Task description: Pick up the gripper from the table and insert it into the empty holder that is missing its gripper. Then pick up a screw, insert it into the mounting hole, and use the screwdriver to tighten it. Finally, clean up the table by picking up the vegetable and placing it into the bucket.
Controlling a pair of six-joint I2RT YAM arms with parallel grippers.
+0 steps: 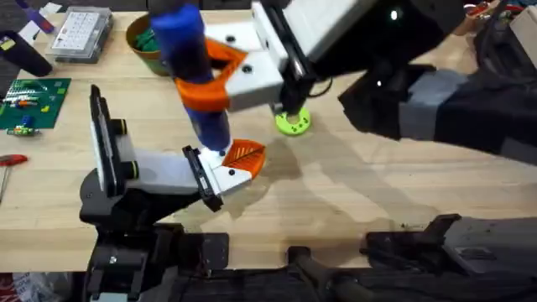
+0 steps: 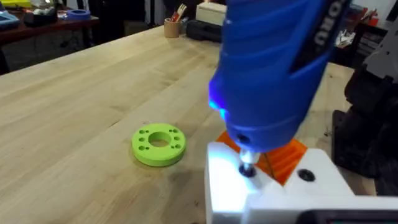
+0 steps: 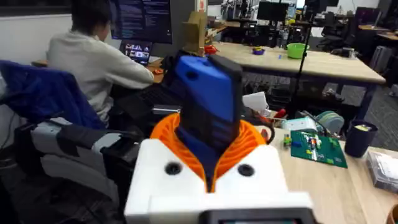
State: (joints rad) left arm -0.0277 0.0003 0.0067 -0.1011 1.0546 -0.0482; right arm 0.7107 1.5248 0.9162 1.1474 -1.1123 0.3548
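The holder (image 1: 155, 172) lies at the lower left, its black plate (image 1: 101, 143) upright. At its tip sits the gripper (image 1: 237, 165), white with an orange ribbed pad; the left wrist view shows it close up (image 2: 230, 186). My right gripper (image 1: 205, 80) is shut on the blue screwdriver (image 1: 201, 101), which stands upright (image 3: 208, 106). The metal tip (image 2: 247, 168) presses onto the black screw head in the white block. The screw is under the tip. The bucket (image 1: 138, 52) stands at the back with something green inside. The vegetable is out of view.
A lime-green disc (image 1: 292, 123) lies just right of the screwdriver, also seen in the left wrist view (image 2: 158, 145). A clear parts box (image 1: 80, 33), a green circuit board (image 1: 33, 101) and a red-handled tool (image 1: 10, 159) sit along the left. The right arm (image 1: 436, 92) hangs dark over the right side.
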